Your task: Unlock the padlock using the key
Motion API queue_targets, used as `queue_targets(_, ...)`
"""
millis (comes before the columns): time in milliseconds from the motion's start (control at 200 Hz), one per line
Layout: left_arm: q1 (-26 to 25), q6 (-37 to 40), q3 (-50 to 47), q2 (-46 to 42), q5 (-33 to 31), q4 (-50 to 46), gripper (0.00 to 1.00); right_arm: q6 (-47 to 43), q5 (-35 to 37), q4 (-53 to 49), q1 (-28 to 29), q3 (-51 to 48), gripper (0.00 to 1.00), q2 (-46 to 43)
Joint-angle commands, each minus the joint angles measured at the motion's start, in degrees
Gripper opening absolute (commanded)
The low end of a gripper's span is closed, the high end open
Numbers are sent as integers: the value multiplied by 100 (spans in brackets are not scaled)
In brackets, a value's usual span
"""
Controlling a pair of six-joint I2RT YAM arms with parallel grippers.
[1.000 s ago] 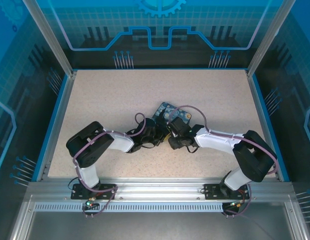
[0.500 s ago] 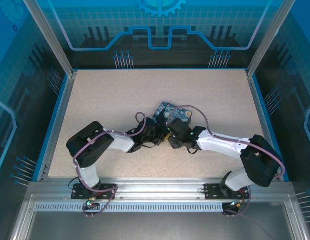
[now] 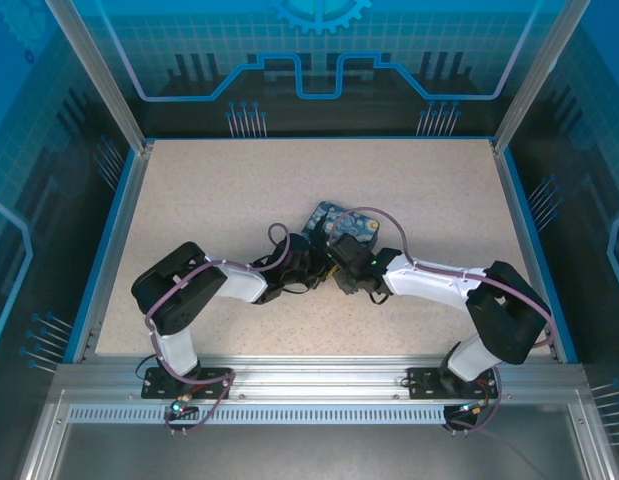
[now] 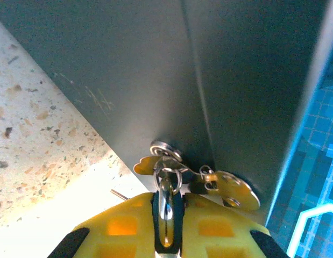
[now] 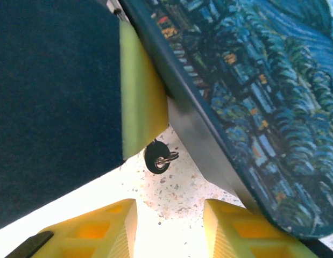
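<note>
The night-sky box lies mid-surface, just beyond both grippers; what it holds cannot be told. The left gripper has its yellow fingers clenched on the key, close against the box's dark wall. The key's long axis runs along the fingers, its ringed end toward the box. Two more brass keys splay from the ring. The right gripper is spread open over bare surface beside the box.

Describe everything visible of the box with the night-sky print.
The box has a broad face printed with a swirling blue-and-yellow night sky and a plain grey side, smooth like tin or stiff card. It lies on the speckled table near the middle, turned askew. From above the right arm covers part of it. The open right gripper hovers by its edge.
</note>
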Motion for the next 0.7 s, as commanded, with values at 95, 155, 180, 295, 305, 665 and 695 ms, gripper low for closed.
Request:
queue_targets(95, -158, 3, 129, -6, 700, 73, 0, 83, -37, 741, 96, 342, 36, 80)
queue_targets(155, -160, -2, 125, 11, 704, 89, 0, 178, -38, 770, 89, 350, 35, 95)
queue_targets(180, -163, -13, 124, 23, 713, 105, 0, 221, -38, 783, 80, 362, 35, 105)
queue_targets(295, -157, -27, 124, 39, 713, 144, 0, 468, -223, 851, -20, 377, 25, 99)
queue_targets(305, -162, -32, 117, 38, 706, 144, 0, 485, -256, 854, -32, 382, 24, 93)
queue_targets(665, -156, -87, 118, 120, 663, 180, 0, 774, -1157, 855, -459, 254, 12, -296)
queue_targets(695, -162, -89, 126, 118, 655, 177, 0, 780, -1179, 855, -480, 218, 12, -332)
